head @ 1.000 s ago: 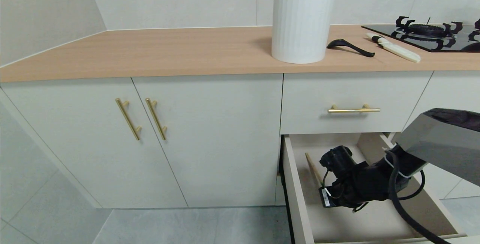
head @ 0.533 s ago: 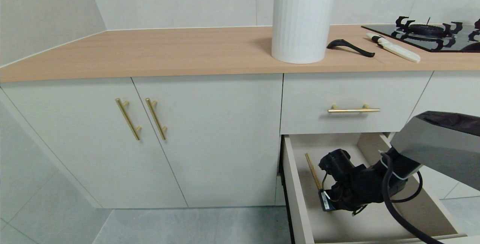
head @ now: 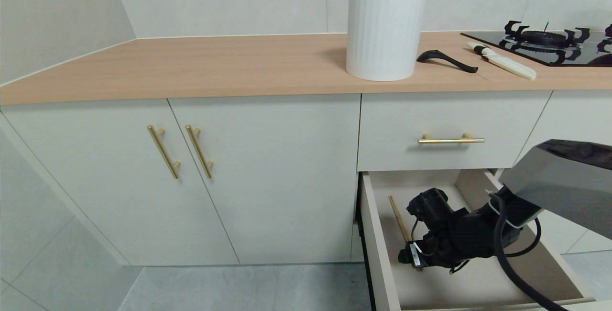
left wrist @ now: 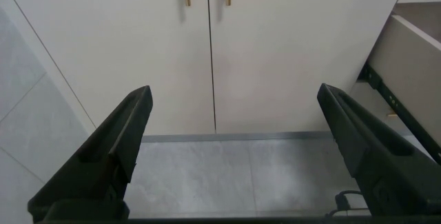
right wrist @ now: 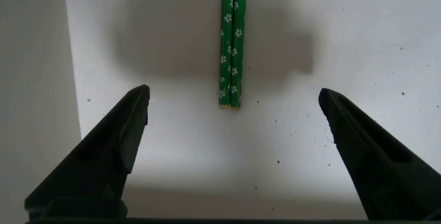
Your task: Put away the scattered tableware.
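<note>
Right wrist view showed the right pincer (right wrist: 232, 94) spread wide over the drawer (right wrist: 358, 31) floor, chopsticks (right wrist: 229, 38) lying loose midway between its fingers (right wrist: 103, 155), untouched.

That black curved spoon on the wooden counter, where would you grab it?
Probably the slim handle of the black curved spoon, from straight above: it lies on the wooden counter, and the white ribbed vase stands close to its bowl end.

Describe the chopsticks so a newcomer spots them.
Find the open drawer beneath the wooden countertop. On its floor lie two chopsticks side by side. Green ends with white flowers set them apart from the black spoon and pale knife above.
</note>
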`<state>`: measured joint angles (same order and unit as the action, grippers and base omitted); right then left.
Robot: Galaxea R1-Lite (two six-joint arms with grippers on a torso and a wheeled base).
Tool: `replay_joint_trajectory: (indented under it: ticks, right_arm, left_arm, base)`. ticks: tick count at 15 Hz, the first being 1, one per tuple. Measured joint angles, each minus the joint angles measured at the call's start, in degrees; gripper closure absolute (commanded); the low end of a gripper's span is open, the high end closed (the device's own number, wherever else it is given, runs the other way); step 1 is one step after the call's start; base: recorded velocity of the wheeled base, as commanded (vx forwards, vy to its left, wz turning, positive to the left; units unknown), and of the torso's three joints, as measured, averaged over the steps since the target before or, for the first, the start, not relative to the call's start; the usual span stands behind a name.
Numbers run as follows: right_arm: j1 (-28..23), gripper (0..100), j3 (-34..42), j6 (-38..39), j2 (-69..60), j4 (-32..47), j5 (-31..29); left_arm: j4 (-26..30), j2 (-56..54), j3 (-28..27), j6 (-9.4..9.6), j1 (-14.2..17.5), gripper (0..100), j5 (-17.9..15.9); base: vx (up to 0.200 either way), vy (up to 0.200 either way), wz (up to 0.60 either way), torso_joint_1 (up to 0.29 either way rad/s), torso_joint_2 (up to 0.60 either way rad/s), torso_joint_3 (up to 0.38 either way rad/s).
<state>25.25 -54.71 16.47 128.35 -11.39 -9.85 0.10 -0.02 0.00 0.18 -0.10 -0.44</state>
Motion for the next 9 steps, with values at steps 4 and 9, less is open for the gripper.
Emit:
replay_joint_trajectory:
  ticks: [4,9]
  right_arm:
    - [0.1,0,1.7,-0.3,-7.3,0.1,0.0]
    - [-1.5,0,3.8,-3.9,-21.3,0.1,-0.2]
  left_arm:
    - [0.0,0.0,0.0,0.0,0.0,0,0.0]
    - [0.0,0.0,0.0,-0.02,0.0,0,0.0]
  base:
    - [0.0,0.0,0.0,0.0,0.0,0.0]
    - [0.0,0.0,0.0,0.0,0.0,0.0]
